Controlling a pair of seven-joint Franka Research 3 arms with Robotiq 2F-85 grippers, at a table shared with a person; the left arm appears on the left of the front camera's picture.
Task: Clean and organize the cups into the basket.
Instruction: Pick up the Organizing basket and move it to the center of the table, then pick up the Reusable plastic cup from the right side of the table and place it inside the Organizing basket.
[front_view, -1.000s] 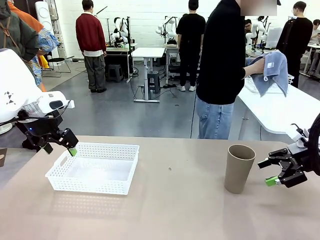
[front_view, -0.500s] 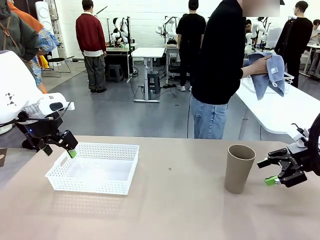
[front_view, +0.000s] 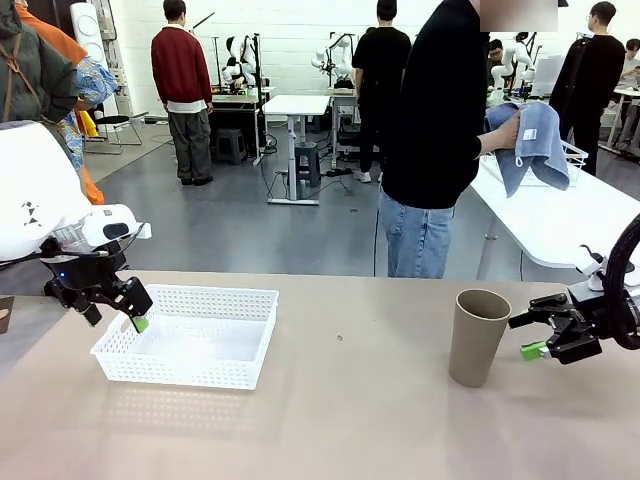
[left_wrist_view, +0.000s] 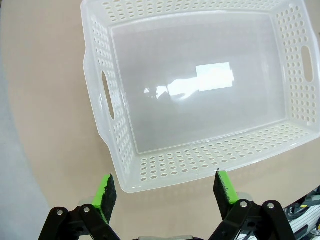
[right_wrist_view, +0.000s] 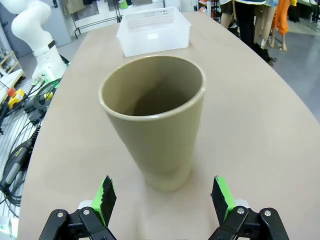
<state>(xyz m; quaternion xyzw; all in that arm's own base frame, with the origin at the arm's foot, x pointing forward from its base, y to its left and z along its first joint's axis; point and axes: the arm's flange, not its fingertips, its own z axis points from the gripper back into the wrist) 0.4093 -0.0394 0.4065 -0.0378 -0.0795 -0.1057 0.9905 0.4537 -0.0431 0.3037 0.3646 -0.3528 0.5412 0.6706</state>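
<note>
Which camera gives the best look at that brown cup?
The right wrist view: the cup stands close ahead of the open right fingers, and you see into its mouth. The front view shows it small, upright on the table. The left wrist view looks down at the basket.

The left arm (front_view: 35, 195) comes in from the left and angles the left gripper (front_view: 118, 318) down and a little rightward, jaws spread wide and empty. At the right, the right arm (front_view: 622, 270) holds the right gripper (front_view: 522, 337) low, pointing left, jaws likewise wide and empty, seemingly rolled so one finger sits above the other.
</note>
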